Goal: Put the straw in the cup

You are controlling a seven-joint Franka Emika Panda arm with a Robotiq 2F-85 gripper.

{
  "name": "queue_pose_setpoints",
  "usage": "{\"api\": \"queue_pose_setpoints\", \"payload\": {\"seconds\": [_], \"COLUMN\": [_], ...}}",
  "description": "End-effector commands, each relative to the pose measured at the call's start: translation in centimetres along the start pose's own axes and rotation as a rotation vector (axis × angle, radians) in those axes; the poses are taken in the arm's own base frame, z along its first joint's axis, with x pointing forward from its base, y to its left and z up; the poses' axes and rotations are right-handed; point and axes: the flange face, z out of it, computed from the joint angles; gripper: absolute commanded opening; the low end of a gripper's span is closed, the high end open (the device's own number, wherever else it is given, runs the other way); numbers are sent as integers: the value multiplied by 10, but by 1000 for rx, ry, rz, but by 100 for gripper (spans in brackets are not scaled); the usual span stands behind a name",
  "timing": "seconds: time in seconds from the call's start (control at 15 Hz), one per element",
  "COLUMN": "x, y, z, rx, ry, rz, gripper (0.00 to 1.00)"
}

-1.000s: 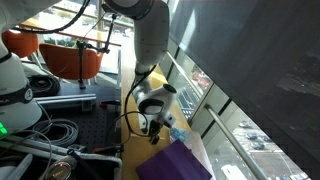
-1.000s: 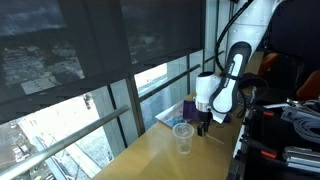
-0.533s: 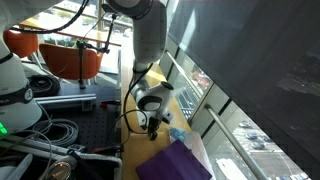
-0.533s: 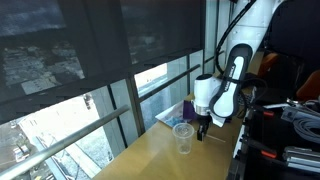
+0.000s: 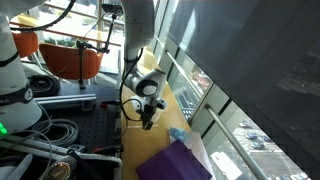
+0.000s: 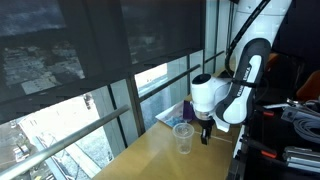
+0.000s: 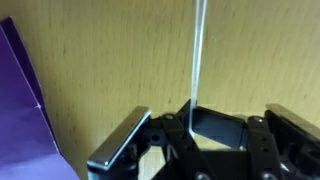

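Observation:
In the wrist view a thin clear straw (image 7: 198,50) runs straight out from my gripper (image 7: 205,125) over the wooden table, its near end pinched against the dark pad. The jaws stand closed on it. In both exterior views the gripper (image 5: 148,118) (image 6: 205,131) points down just above the table. The clear plastic cup (image 6: 183,139) stands upright on the table beside the gripper, a short way from it; it also shows in an exterior view (image 5: 159,112). The straw shows only as a faint thin line in the exterior views.
A purple sheet (image 5: 172,162) (image 7: 22,110) lies on the wooden table (image 6: 150,160) close to the gripper. The table runs along a window with a railing (image 5: 215,105). Cables and equipment (image 5: 50,130) crowd the side away from the window.
The arm has swung and the gripper has shifted a little away from the cup, along the table, with the straw now in it.

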Motion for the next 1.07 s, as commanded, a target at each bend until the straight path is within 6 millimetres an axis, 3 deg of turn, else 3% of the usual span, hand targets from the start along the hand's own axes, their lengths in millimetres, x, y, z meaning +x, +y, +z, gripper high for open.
{"api": "queue_pose_setpoints", "payload": {"seconds": [0.0,0.27,0.4,0.53,0.73,1.0], "x": [-25,-53,-53,-37,5,58], "y": [-22,-43,-37,-20,16,55], "z": [-74,-138,-164,-193,-245,-283], "rx": [-125,-222,-226,-193,-69,115], "ry": [-40,-190,-295,-387,-477,-509], "rz": [5,-3,-14,-20,-72,-179], "gripper": [0,0,0,0,0,0]}}
